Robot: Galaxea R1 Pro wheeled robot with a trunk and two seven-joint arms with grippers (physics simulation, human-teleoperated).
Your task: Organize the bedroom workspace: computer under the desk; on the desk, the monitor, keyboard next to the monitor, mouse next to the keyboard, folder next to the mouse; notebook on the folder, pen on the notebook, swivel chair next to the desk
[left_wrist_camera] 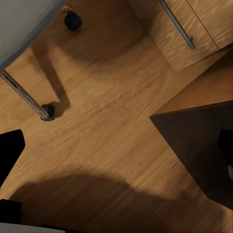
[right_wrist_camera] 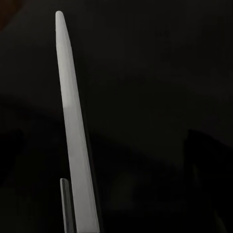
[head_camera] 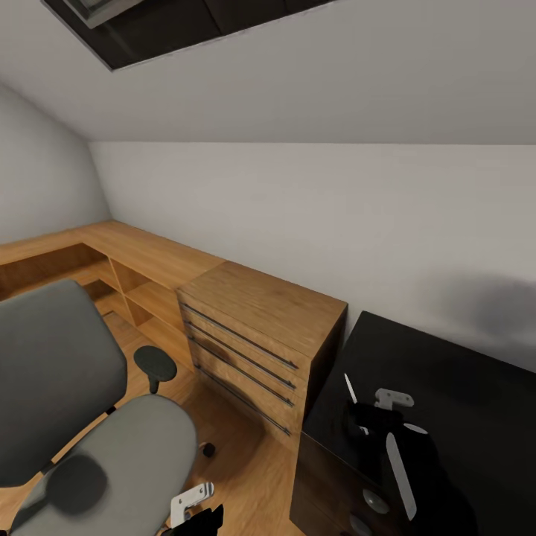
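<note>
A sloped white ceiling and white wall enclose a bedroom corner with a wooden floor (head_camera: 238,461). The swivel chair (head_camera: 89,439), grey with a dark armrest pad, stands at the head view's lower left, its seat bare and its casters on the floor; two casters and a chrome leg show in the left wrist view (left_wrist_camera: 47,111). Just beside the chair's seat edge hangs the left gripper (head_camera: 195,505), too little of it visible to tell whether its fingers are spread or pressed together. To the chair's right stands a wooden drawer unit (head_camera: 260,342) with long metal handles, joined to a low wooden shelf run (head_camera: 126,275) along the wall. Right of the drawers is a black tabletop (head_camera: 447,387). Above it sits the right gripper (head_camera: 376,417), dark against the dark surface; a thin white sliver (right_wrist_camera: 75,136) runs along it in the right wrist view, and I cannot tell its finger state or what the sliver is.
</note>
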